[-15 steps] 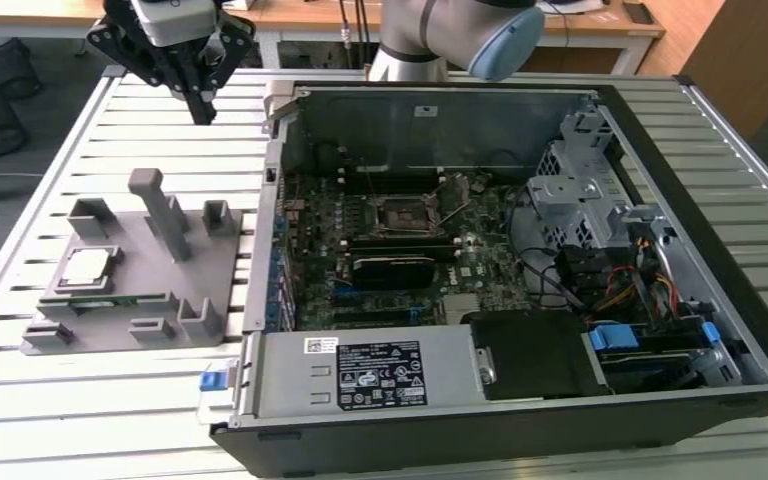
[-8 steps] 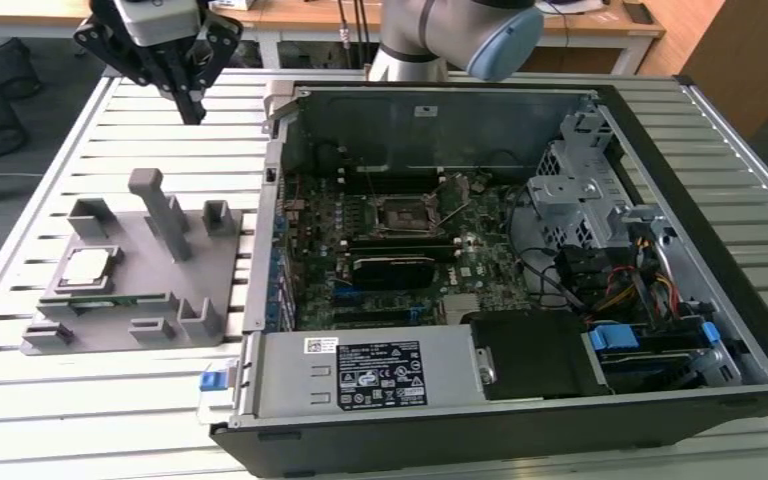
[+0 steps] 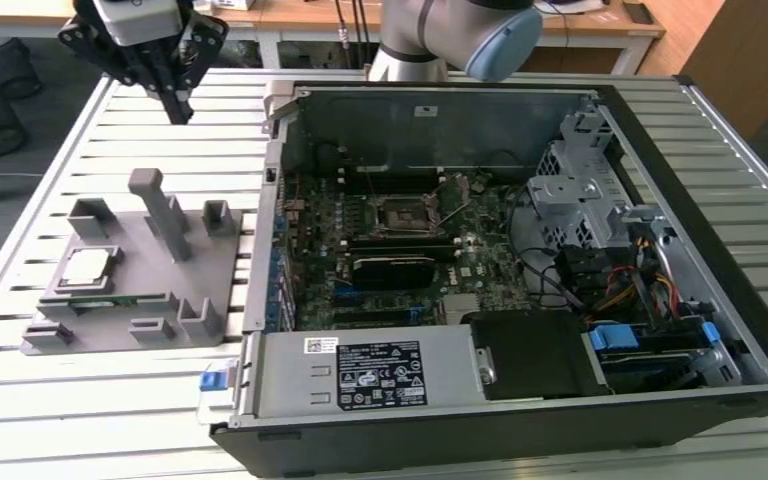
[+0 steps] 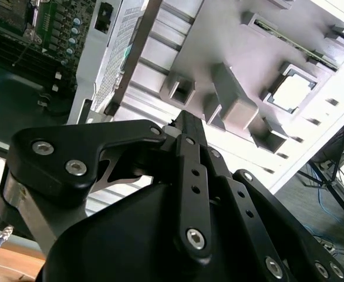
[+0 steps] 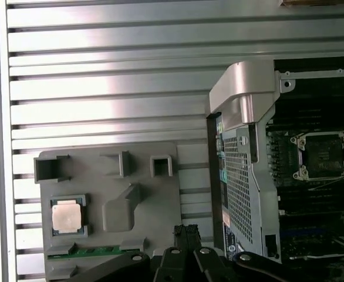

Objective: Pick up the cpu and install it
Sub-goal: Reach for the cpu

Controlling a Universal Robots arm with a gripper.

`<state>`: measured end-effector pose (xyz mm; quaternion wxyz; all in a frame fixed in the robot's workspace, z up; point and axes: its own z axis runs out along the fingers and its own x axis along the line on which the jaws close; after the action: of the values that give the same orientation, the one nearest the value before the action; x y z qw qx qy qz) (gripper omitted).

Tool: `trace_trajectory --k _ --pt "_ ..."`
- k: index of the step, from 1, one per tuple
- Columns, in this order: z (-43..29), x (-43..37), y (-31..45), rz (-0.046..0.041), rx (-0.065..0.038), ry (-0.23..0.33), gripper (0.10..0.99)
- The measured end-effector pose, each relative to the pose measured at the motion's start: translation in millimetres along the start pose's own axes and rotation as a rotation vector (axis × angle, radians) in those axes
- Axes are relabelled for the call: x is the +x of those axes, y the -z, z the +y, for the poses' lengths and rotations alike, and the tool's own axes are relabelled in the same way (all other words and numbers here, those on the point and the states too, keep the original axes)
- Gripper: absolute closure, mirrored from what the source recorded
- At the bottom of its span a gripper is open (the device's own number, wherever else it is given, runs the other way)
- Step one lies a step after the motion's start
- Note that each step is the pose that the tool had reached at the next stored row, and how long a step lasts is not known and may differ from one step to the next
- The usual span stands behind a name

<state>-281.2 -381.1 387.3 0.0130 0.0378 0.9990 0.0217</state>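
**Pincer (image 3: 177, 108) empty, chip not picked up yet**

Pincer hangs pinched narrow, holding nothing, over the far side of the slatted table (image 3: 37, 180). No step is done yet. The big open computer (image 3: 491, 250) sits on the exterior view's right. The gray holder (image 3: 211, 300) lies on the exterior view's left. The cpu (image 3: 88, 268) rests in that holder, nearer than the pincer and well apart from it.

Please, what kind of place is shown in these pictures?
It looks like a robotics lab or test bench for computer assembly. An open computer case lies on a slatted metal table, a grey fixture beside it holds the cpu, and the gripper hangs above the table.
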Motion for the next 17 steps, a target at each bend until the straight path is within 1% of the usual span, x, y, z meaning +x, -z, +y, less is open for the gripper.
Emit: trace_trajectory --k 2,4,7,10,12,17 --pt "0.3 3.6 -0.2 -0.0001 0.000 0.000 0.980" --pt "0.9 8.9 -0.3 0.0000 0.000 0.000 0.980" --pt "1.2 21.4 -0.3 -0.0001 0.000 0.000 0.980" --pt "0.6 31.7 -0.3 -0.0001 0.000 0.000 0.980" --pt "-0.1 40.7 -0.3 -0.0001 0.000 0.000 0.980" --pt "-4.3 62.9 -0.6 0.0000 0.000 0.000 0.980"
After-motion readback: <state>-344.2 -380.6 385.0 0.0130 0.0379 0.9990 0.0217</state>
